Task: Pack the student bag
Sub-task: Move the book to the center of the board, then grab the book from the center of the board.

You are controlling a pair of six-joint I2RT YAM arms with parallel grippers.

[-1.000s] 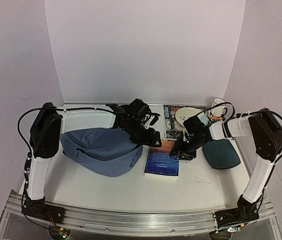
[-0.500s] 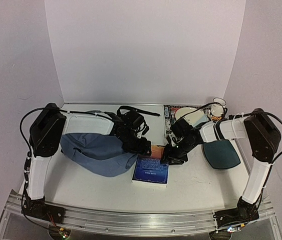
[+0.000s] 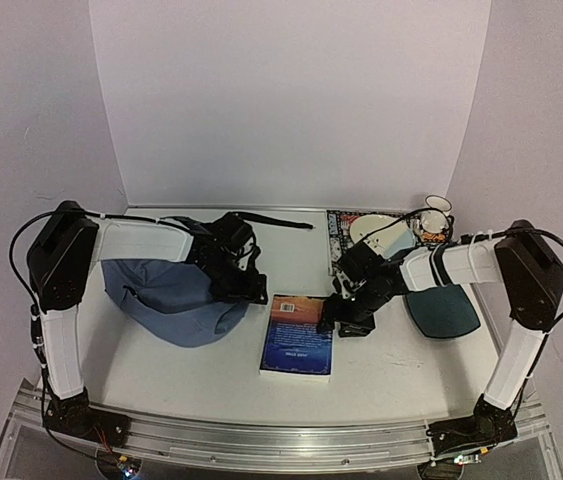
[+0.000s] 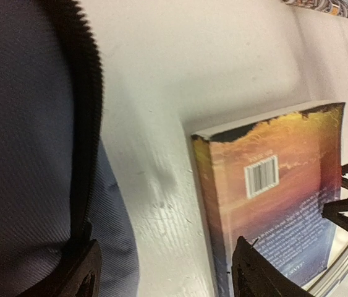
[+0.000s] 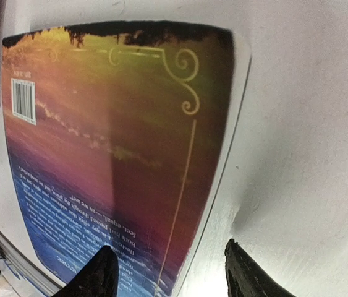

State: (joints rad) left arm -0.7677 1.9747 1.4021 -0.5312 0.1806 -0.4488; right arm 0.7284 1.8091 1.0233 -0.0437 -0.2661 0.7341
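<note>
The student bag (image 3: 166,300) lies slumped on the left half of the worktop (image 3: 391,365), its long axis running from the back left toward the front centre. Its zippered edge (image 4: 87,124) is turned right, toward a paperback book (image 3: 299,335), and a black strap (image 3: 276,221) trails toward the back edge. The left gripper (image 3: 244,290) hangs over the bag's right end with its jaws spread wide, one finger above the fabric, the other above the book's corner, clasping nothing. The book lies flat, back cover up, at the centre front. The right gripper (image 3: 344,320) hangs at its far right corner, jaws apart astride the cover's edge.
</note>
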